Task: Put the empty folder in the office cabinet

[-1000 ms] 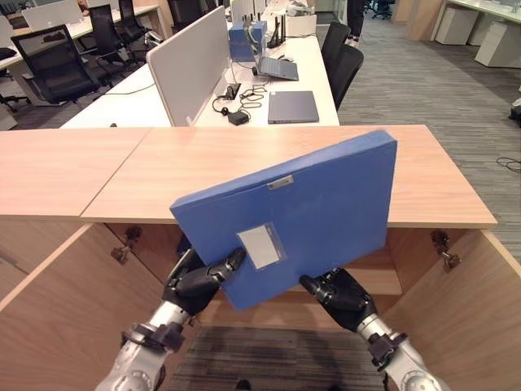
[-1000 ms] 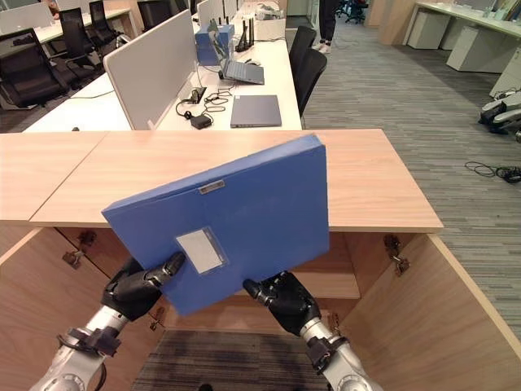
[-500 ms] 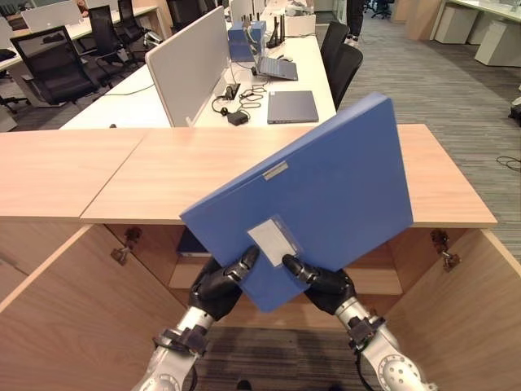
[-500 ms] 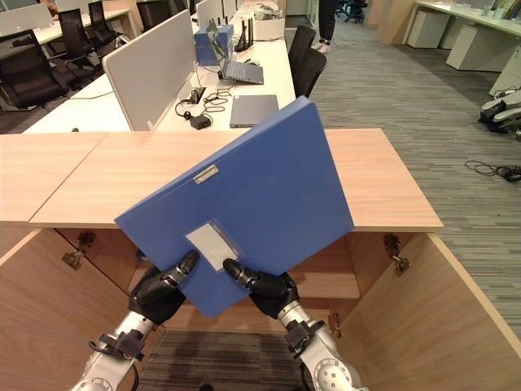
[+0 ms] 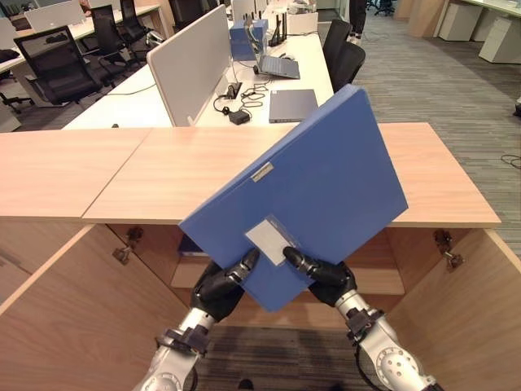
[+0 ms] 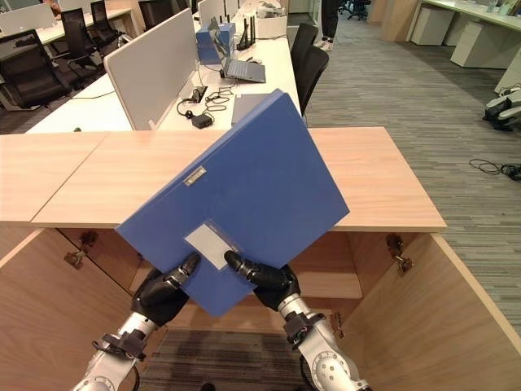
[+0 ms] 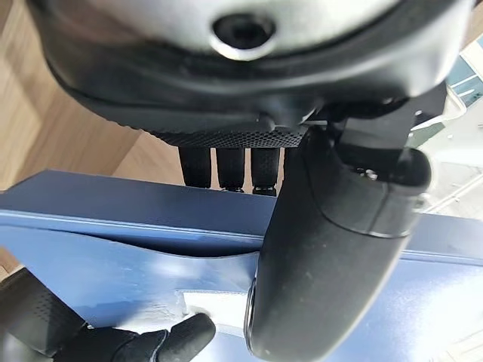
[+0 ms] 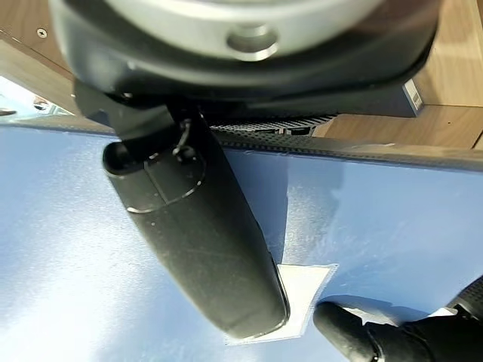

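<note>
Folder [image 5: 317,179] pinched between both hands' fingers [image 5: 244,262], tilted.

An open-plan office: long white benches [image 5: 122,102] with grey divider screens [image 5: 191,61], black swivel chairs [image 5: 53,61], laptops [image 5: 291,104], grey carpet [image 5: 440,90], and wooden cabinets [image 5: 187,163] in front.

Bright, even office light; soft sheen on the blue folder [image 5: 309,187]; wrist views blurred up close.
</note>
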You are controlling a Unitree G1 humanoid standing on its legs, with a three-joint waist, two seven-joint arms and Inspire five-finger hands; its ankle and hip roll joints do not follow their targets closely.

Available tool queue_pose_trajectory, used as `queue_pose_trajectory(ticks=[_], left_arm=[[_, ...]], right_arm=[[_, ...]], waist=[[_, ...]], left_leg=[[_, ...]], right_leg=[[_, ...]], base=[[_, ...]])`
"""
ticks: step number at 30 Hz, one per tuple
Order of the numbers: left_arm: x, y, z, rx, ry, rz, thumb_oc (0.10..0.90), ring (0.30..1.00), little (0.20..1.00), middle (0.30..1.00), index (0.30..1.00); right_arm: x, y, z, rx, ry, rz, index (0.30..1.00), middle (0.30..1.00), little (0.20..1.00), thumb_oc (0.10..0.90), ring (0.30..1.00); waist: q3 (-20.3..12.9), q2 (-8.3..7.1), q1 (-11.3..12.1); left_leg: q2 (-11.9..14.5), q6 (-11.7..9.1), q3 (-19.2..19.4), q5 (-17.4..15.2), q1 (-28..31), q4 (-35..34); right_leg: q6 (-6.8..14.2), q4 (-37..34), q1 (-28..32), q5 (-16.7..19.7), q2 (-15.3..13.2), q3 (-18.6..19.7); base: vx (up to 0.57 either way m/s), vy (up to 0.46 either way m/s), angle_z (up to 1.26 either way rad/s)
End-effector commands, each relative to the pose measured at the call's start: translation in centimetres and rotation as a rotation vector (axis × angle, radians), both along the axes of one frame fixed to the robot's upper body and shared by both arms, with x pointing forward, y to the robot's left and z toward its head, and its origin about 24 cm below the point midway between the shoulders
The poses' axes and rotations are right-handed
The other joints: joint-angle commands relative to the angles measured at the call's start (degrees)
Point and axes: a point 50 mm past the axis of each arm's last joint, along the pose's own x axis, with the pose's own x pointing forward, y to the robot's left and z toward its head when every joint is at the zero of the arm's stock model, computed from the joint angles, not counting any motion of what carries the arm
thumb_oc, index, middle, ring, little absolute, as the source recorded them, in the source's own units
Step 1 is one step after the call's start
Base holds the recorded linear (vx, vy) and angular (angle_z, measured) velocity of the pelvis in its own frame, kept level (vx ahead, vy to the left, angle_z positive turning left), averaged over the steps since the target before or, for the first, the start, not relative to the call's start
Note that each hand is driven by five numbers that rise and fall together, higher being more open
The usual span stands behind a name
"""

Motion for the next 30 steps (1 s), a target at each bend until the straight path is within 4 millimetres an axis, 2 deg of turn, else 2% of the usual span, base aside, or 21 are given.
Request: queue_pose_trajectory(ticks=[1, 9, 20, 29, 30], left_arm=[[1.0, -0.5, 1.9, 0.081, -0.125, -0.117, 0.4, 0.3, 0.3, 0.3, 0.3], [0.7, 0.0, 1.2, 0.091, -0.093, -0.087, 0.4, 0.3, 0.3, 0.3, 0.3], [0.6, 1.0, 1.2, 0.105, -0.089, -0.04, 0.4, 0.3, 0.3, 0.3, 0.3], [0.6, 1.4, 1.2, 0.115, -0.093, -0.024, 0.4, 0.3, 0.3, 0.3, 0.3], [0.6, 1.3, 1.3, 0.114, -0.096, -0.025, 0.4, 0.3, 0.3, 0.3, 0.3]], right_arm=[[3.8, 0.2, 12.6, 0.331, -0.583, -0.125, 0.9, 0.9, 0.9, 0.8, 0.9], [4.0, -0.3, 12.9, 0.365, -0.582, -0.173, 0.9, 0.9, 0.9, 0.8, 0.9], [4.3, -2.1, 12.9, 0.359, -0.584, -0.273, 0.9, 0.9, 0.9, 0.8, 0.9], [4.4, -2.7, 12.3, 0.339, -0.56, -0.303, 0.9, 0.9, 0.9, 0.8, 0.9], [4.4, -2.6, 12.2, 0.341, -0.557, -0.3, 0.756, 0.756, 0.756, 0.704, 0.756]], waist=[[-2.0, -2.01, -0.2], [-2.0, -2.06, -0.2], [-2.2, -2.06, 0.1], [-2.2, -2.04, 0.1], [-2.1, -1.94, 0.1]], left_leg=[[2.1, -3.0, -0.5, 1.0, -2.0, 0.6], [2.2, -2.9, -0.5, 1.0, -1.9, 0.7], [2.1, -2.9, -0.9, 1.0, -2.1, 0.8], [2.1, -3.0, -1.1, 0.9, -2.1, 0.9], [2.1, -2.8, -1.2, 1.5, -2.5, 1.0]], right_leg=[[2.6, 2.6, 4.9, -9.5, -2.0, -0.9], [2.6, 2.4, 5.0, -9.5, -2.0, -0.8], [2.4, 2.8, 5.0, -9.9, -1.8, -1.0], [2.3, 3.0, 5.1, -10.1, -1.7, -1.1], [2.3, 3.2, 4.7, -9.6, -1.6, -1.1]], base=[[0.0, 0.0, 0.0], [0.0, 0.0, 0.0], [0.0, -0.001, 0.0], [-0.01, -0.001, 0.0], [0.0, 0.0, 0.0]])
